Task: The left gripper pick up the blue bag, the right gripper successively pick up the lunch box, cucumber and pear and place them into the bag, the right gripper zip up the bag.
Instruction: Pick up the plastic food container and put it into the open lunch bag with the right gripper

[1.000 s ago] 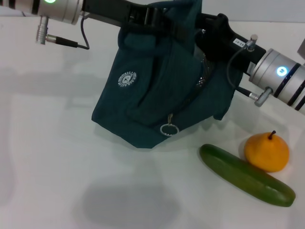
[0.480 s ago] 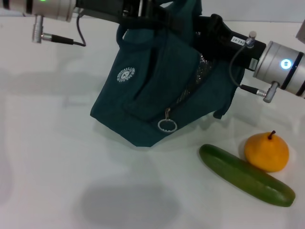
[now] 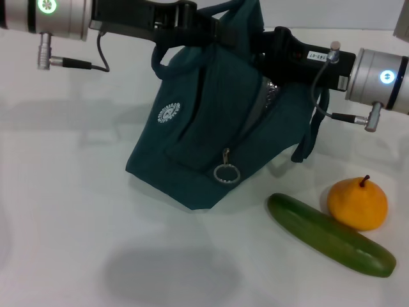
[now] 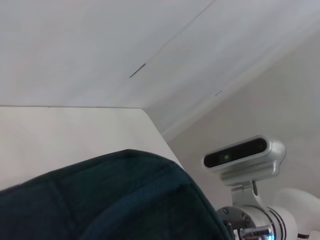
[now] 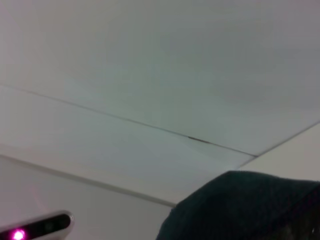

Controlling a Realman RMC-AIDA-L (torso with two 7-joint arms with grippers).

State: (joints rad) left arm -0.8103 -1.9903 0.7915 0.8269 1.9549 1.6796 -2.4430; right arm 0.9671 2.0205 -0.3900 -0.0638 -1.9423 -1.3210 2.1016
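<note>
Two items I log outside the blue bag (image 3: 211,137): cucumber (image 3: 329,235), long axis slanting away from the right gripper (image 3: 271,48) at the bag mouth, touching the pear (image 3: 357,203); left gripper (image 3: 192,25) clamps the bag's top, right's fingers hidden.

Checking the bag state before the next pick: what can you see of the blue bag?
The blue bag is dark teal fabric, held up and tilted, its lower edge at the table. A round white logo and a metal ring zipper pull hang on its front; silvery lining shows through the open top. The left gripper holds it near the handles, and the right gripper holds the rim of the opening. The cucumber and pear lie apart from it.
</note>
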